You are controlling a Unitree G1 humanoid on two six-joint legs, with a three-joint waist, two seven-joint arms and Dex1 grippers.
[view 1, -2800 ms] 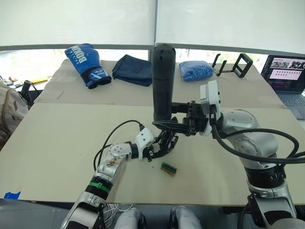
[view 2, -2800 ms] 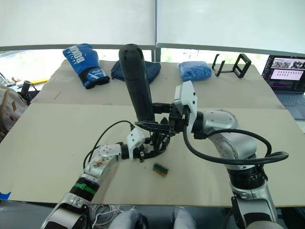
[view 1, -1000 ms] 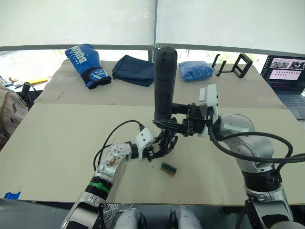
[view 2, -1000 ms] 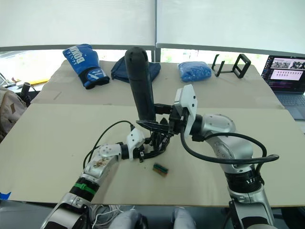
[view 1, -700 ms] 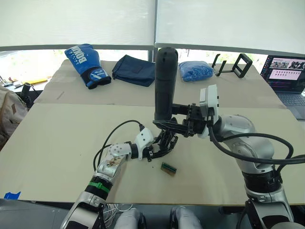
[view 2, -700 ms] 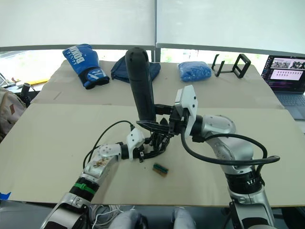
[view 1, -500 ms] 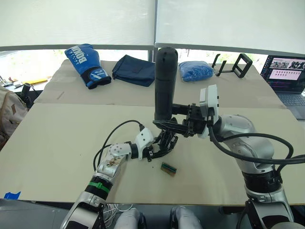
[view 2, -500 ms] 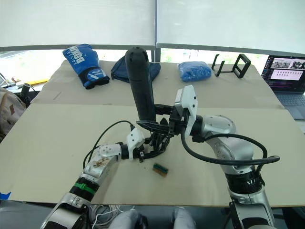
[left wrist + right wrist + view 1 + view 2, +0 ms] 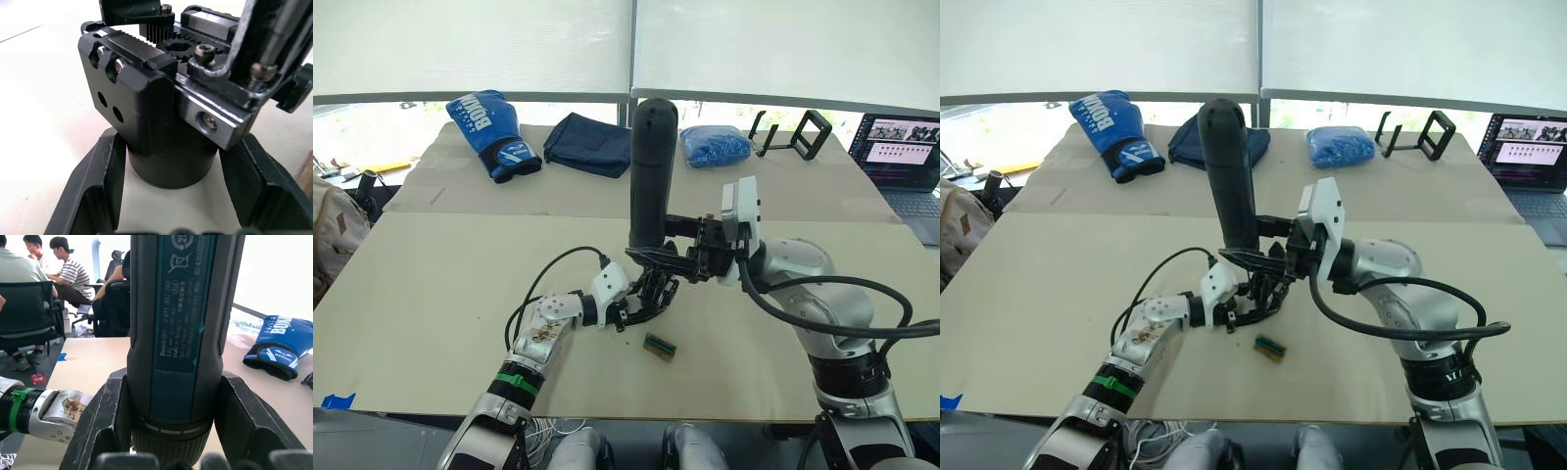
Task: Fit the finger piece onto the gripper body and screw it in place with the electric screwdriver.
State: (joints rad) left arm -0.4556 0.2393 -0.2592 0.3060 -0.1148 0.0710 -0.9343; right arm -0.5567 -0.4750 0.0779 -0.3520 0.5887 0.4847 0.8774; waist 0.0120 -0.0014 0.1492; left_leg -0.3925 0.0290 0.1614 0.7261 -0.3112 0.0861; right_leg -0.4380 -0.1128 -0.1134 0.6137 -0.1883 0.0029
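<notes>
While the left gripper point(image 9: 171, 205) clamps the rounded base of the gripper body point(image 9: 651, 292) near the table's point(image 9: 431, 294) middle, the right gripper point(image 9: 171, 431) is closed around the electric screwdriver point(image 9: 649, 171), held upright with its rounded end on top and its tip down over the body (its thin bit point(image 9: 281, 29) rests at a screw beside the gears). A small green-and-brown block point(image 9: 659, 346) lies just beside them towards the near edge. Along the far edge sit a blue boxing glove point(image 9: 494, 130), a dark folded cloth point(image 9: 587, 142), a blue bag point(image 9: 716, 146), a black stand point(image 9: 800, 134) and a laptop point(image 9: 906, 157) at the far right corner
</notes>
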